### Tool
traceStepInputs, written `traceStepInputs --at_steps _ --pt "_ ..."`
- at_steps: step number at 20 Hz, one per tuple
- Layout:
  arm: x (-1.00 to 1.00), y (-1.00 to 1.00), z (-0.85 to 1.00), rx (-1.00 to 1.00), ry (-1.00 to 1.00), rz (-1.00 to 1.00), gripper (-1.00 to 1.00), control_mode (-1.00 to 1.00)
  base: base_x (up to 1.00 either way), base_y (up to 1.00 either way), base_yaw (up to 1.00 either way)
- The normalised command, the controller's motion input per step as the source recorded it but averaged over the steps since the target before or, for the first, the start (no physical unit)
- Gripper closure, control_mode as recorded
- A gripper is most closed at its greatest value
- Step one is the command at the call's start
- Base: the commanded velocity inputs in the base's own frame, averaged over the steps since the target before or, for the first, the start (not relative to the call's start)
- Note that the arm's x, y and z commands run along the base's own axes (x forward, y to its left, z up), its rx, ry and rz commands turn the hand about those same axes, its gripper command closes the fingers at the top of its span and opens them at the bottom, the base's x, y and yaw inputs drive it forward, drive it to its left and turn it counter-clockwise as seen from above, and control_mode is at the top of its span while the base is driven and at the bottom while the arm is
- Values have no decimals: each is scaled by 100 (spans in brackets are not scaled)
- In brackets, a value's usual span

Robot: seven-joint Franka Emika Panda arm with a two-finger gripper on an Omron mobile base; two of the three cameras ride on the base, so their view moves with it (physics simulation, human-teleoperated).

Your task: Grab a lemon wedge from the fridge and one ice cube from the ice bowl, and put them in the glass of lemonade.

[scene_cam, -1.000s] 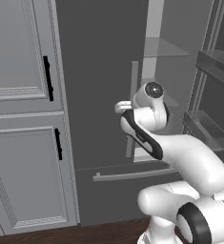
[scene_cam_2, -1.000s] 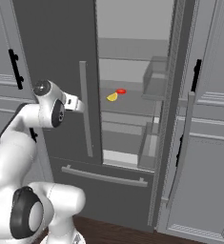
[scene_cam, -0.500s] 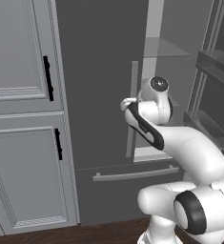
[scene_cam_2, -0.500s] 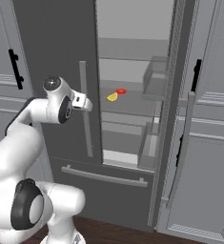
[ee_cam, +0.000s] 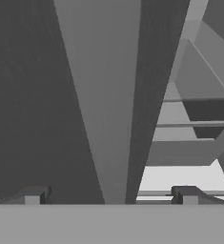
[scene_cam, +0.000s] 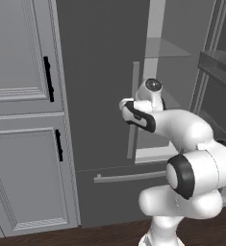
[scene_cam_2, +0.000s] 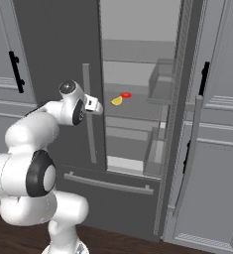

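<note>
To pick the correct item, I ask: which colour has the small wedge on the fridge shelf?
Bright yellow. The lemon wedge shows best in the right base view, beside a small red thing.

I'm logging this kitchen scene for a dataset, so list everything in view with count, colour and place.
fridge: one, dark grey, centre, right door swung open
fridge handles: long light grey bars, on the doors and drawer
lemon wedge: one, yellow, on a fridge shelf
red oval thing: one, just behind the wedge
door bins: two, grey, inside the open door
cabinets: pale grey, black handles, flanking the fridge
floor: dark wood
claw: one, open, empty, beside the closed door's handle
</note>
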Motion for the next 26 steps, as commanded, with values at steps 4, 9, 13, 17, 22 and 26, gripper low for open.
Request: traceStepInputs --at_steps 4,9,13,17,22,26 --pt "48 0 -14 0 2 0 -100 -100 0 0 0" --pt "51 0 -12 0 0 0 -100 -100 0 0 0" --pt "50 0 -13 0 -1 0 -100 -100 0 0 0" --pt "35 0 0 0 -8 0 -100 -100 0 0 0" --pt "6 0 47 0 -4 0 -100 -100 0 0 0" --pt "12 0 37 0 0 0 -100 -100 0 0 0"
